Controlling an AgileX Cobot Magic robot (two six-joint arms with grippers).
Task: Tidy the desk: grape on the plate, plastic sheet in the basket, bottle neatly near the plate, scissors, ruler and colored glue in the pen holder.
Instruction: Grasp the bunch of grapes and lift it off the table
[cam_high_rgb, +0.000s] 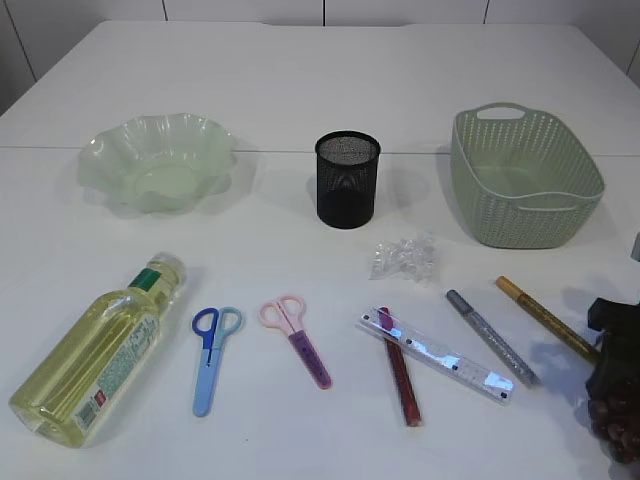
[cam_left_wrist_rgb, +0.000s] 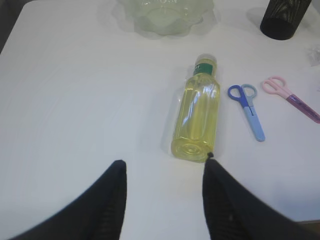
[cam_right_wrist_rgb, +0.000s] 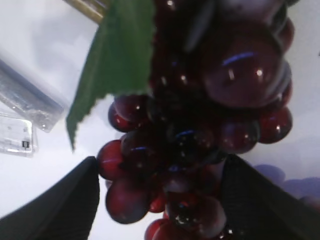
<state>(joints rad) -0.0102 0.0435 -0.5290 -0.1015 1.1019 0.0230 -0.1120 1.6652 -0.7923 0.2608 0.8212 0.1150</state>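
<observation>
At the table's lower right edge, your right gripper (cam_right_wrist_rgb: 157, 200) straddles the bunch of dark red grapes (cam_right_wrist_rgb: 200, 125) with its jaws wide on either side; you cannot tell whether they press it. Your left gripper (cam_left_wrist_rgb: 164, 172) hangs released high above the table, in front of the base of the lying bottle (cam_left_wrist_rgb: 196, 112). Farther back stand the green plate (cam_high_rgb: 160, 160), the black mesh pen holder (cam_high_rgb: 347, 180) and the basket (cam_high_rgb: 525, 180), with scissors, ruler and glue pens lying between.

Dark red grape bunch (cam_right_wrist_rgb: 200, 125) with green leaf, on table.
</observation>
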